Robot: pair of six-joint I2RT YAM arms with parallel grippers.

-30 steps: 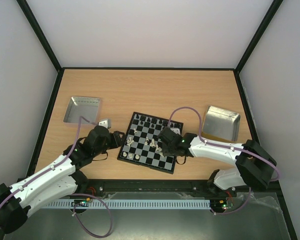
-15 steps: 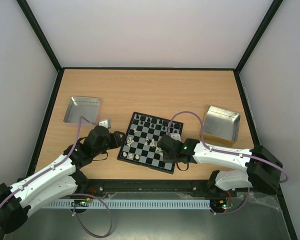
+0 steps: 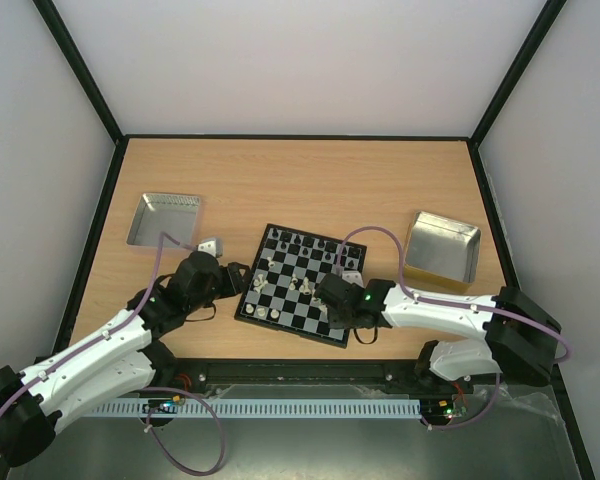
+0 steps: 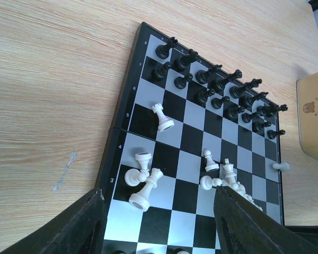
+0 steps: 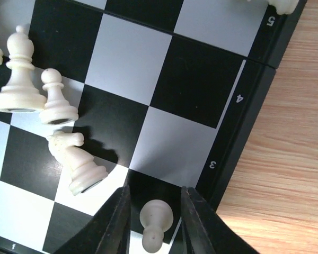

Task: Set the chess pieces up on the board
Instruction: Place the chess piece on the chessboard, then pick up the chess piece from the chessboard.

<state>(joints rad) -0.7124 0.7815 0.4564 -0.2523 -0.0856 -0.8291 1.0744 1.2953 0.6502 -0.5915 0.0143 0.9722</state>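
- At the middle of the worktop (image 3: pixel 300 180) we see the board (image 3: pixel 280 292), turned a little askew, with a metal tray (image 3: pixel 165 218) well off to its left and another (image 3: pixel 442 245) to its right.
- Along the board's far edge the black pieces (image 4: pixel 217 84) stand in two rows.
- The white pieces are scattered over the middle and near squares. One lies alone near the left side (image 4: pixel 162 117) and three lie tipped in a loose heap closer to the left arm (image 4: pixel 142 181).
- The left end effector (image 4: pixel 159 193) hovers low beside the board's left edge. Its fingers are spread wide with nothing between them.
- The right end effector (image 5: pixel 156 189) is down over the board's near right corner.
- Between its fingers stands a white pawn (image 5: pixel 156 219), upright on a dark square just inside the border.
- Those fingers (image 5: pixel 121 222) are slightly parted, with a thin dark gap on each side of the pawn, so we see no pinch on it.
- Just left of that pawn a white knight (image 5: pixel 74 161) lies on its side.
- Beyond the knight are a second pawn (image 5: pixel 55 100) and a bishop (image 5: pixel 18 74), side by side. Those two are tipped over too.
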